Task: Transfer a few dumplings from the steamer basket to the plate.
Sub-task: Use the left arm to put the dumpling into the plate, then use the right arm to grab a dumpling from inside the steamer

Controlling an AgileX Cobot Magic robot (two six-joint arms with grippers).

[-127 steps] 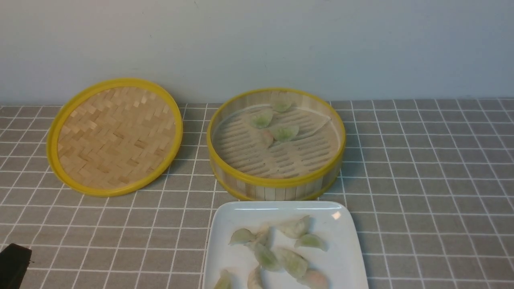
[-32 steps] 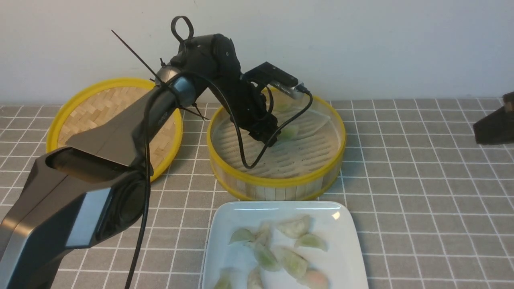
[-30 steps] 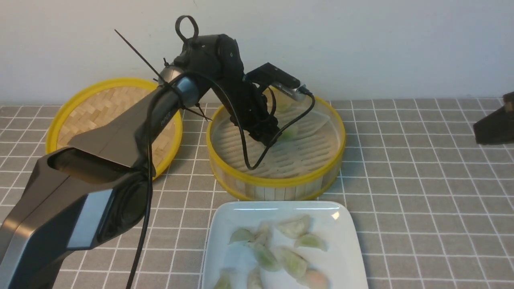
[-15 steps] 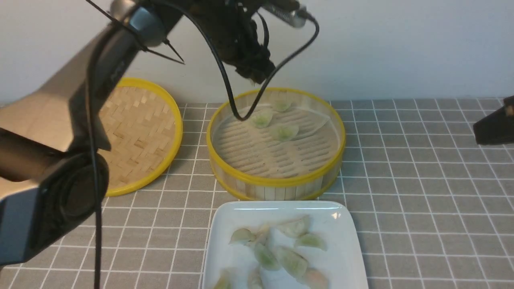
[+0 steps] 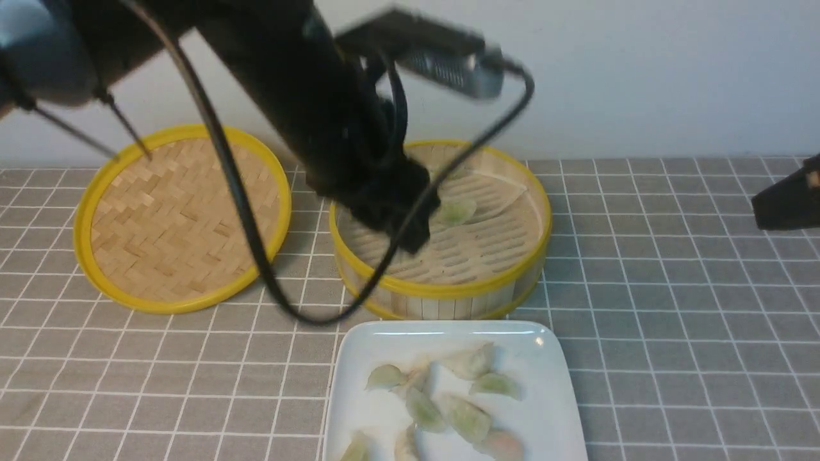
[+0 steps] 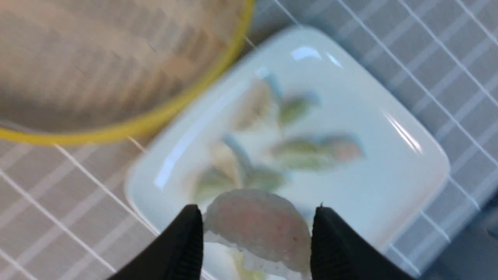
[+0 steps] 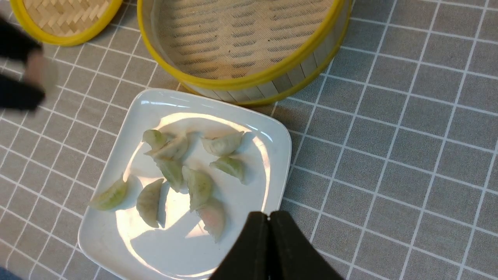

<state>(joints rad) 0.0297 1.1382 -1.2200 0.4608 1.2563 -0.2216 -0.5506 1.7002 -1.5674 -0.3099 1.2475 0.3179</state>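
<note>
Front. Blurred left gripper (image 5: 400, 221) against left half of basket (image 5: 442, 293); grasp hidden from here. Three green dumplings (image 5: 456, 211) on basket floor. Plate (image 5: 554, 390) just in front of basket, bearing a loose heap of dumplings (image 5: 448, 410).

Left wrist. Fingers (image 6: 183, 249) clamped on pink dumpling (image 6: 258, 229): pale, glossy, soft-looking, bulging between pads. Blurred plate beneath. Reads as carry step, basket to plate. Next, probably: centre over bare plate surface, lower, release gently. Possible sticking of skin to pads.

Right wrist. Right gripper (image 7: 269, 217) pinched shut, holding nothing. Several dumplings plated, some overlapping. Bare surface toward plate's rims, most of it on the side away from the lid-side edge.
</note>
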